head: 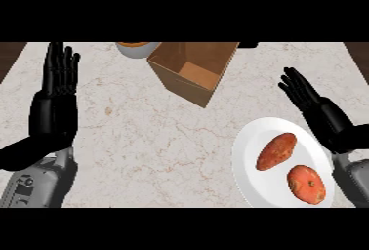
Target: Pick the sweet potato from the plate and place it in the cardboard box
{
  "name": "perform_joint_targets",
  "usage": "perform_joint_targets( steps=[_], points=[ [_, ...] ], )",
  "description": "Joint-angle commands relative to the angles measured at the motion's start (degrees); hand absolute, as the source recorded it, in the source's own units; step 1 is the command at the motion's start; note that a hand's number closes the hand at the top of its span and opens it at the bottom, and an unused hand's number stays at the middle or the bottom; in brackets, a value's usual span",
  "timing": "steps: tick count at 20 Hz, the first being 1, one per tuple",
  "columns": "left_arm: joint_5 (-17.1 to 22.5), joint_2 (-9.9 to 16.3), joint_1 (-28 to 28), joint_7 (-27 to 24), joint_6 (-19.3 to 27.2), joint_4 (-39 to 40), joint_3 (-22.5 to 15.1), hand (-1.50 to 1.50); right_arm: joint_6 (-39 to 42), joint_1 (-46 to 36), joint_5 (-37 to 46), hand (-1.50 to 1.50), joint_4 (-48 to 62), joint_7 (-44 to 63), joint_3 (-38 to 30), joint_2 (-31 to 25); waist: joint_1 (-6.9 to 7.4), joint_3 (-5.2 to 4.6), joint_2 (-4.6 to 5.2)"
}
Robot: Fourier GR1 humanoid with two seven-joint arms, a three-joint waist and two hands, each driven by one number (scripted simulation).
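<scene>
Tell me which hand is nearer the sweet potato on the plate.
Right. The right hand is open just above and right of the sweet potato, by the plate's edge. The left hand rests open far across the counter.

Sweet potato: reddish, oblong, lying on white plate, lower right. Cardboard box: open, top centre.

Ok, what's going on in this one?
Nothing is being handled yet. Both the left hand and right hand are open above the counter, holding nothing. The sweet potato lies on the white plate beside a rounder orange-red item. The cardboard box sits open further back.
</scene>
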Motion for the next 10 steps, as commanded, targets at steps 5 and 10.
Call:
perform_joint_targets(
  steps=[5,10],
  points=[
    [-4.05,5.18,11.21,7.75,-0.09,9.71,0.14,0.00,-26.38,-2.49,6.40,-1.50,-1.90,-6.58,-16.41,1.94,-3.50,-0.38,-1.75],
    [-3.65,6.48,16.63,10.52,-1.29,12.62,0.12,0.00,-48.24,5.29,13.05,-1.50,5.38,-2.35,-22.12,4.87,-5.23,-0.44,-1.45]
  ],
)
